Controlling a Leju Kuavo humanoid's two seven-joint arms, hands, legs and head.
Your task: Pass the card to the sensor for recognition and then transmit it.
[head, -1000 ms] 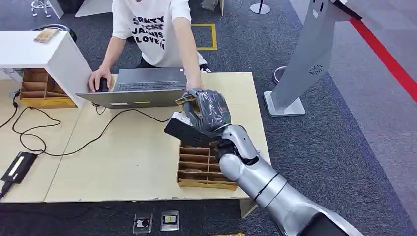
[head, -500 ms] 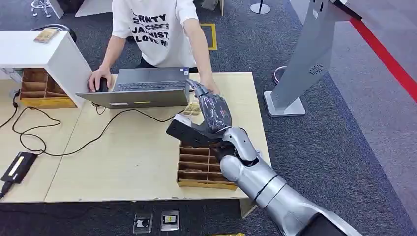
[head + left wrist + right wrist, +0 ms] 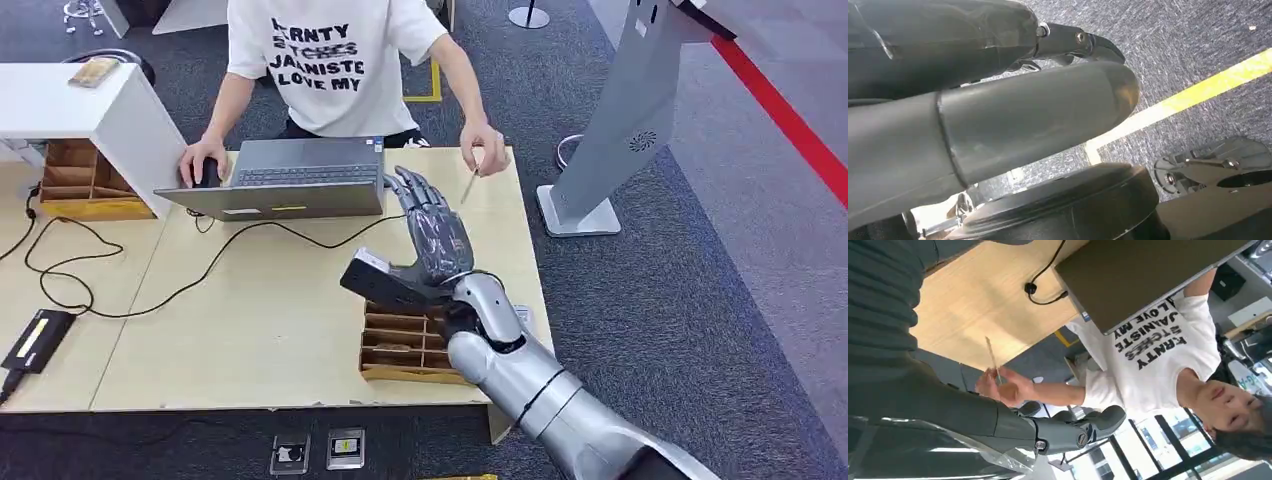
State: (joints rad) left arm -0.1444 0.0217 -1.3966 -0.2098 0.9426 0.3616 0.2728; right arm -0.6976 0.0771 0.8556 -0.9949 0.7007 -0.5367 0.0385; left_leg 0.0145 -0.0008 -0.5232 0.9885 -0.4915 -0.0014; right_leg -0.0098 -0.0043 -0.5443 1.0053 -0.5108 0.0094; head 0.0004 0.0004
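The robot's right hand (image 3: 432, 232) hovers above the pale wooden table (image 3: 260, 310), fingers stretched out flat and apart, holding nothing. The thin tan card (image 3: 469, 184) is with the person in the white printed T-shirt (image 3: 335, 60), pinched in the person's hand (image 3: 484, 148) over the table's far right corner, just beyond the robot's fingertips. Below the robot's wrist sits the brown cardboard divided tray (image 3: 405, 345). The left hand (image 3: 998, 115) hangs over dark carpet; its fingers are stretched out open.
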